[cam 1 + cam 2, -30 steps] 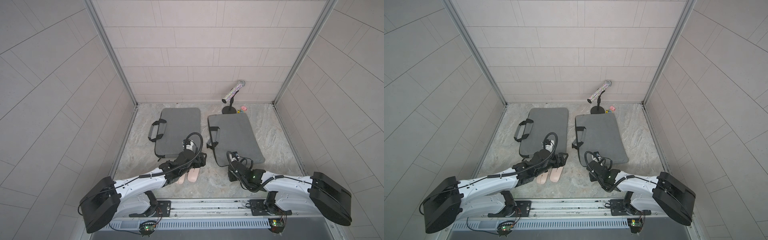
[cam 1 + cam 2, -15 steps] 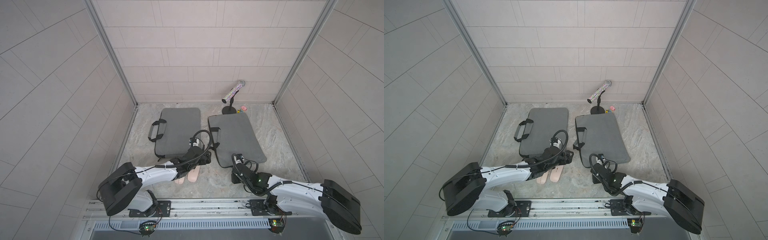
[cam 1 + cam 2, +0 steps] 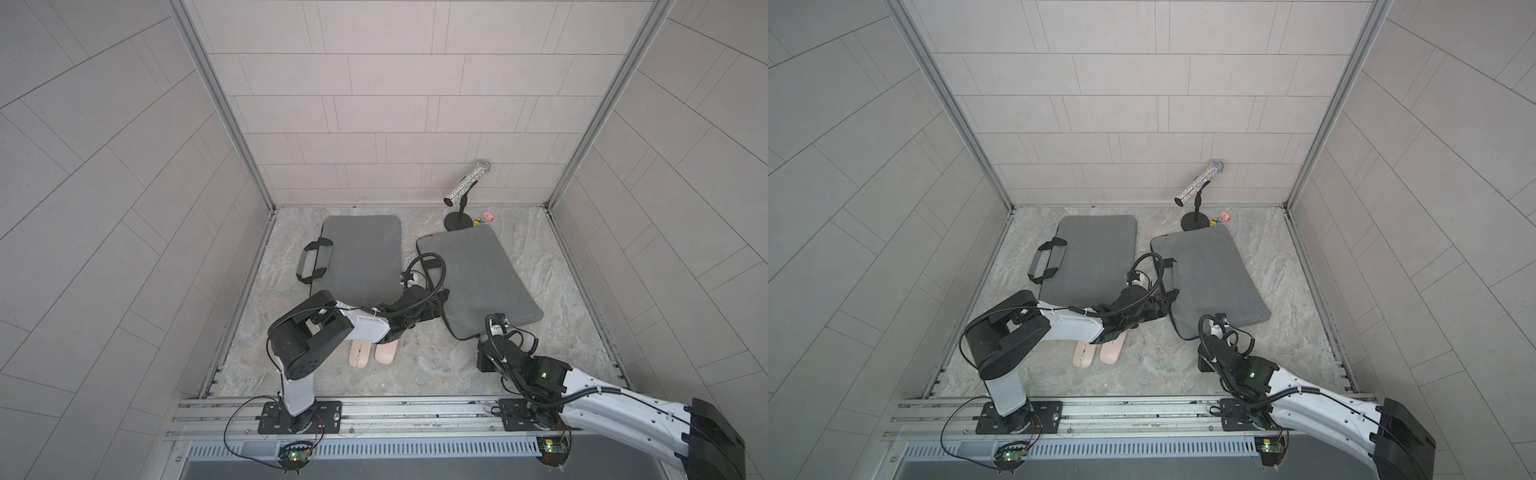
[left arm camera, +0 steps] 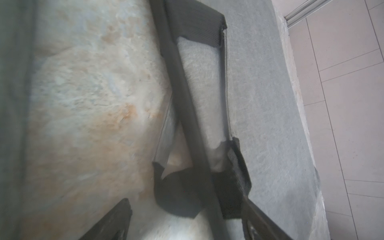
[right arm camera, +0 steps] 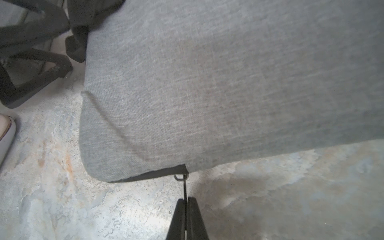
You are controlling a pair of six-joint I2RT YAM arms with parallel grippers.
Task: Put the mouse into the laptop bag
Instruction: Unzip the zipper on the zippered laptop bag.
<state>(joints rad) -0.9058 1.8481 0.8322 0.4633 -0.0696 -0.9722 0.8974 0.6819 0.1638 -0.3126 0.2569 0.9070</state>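
Right gripper (image 5: 186, 200): jaws pressed together, pinching the zipper pull (image 5: 184, 187) at the near corner of the grey laptop bag (image 3: 473, 278) that lies nearer the right arm. Left gripper (image 4: 185, 199): jaws spread, with that bag's black handle (image 4: 180, 93) lying between them. The pink mouse (image 3: 359, 354) lies on the surface (image 3: 436, 374), outside the bag, partly under the left arm and just beside a second pale pink item (image 3: 387, 352).
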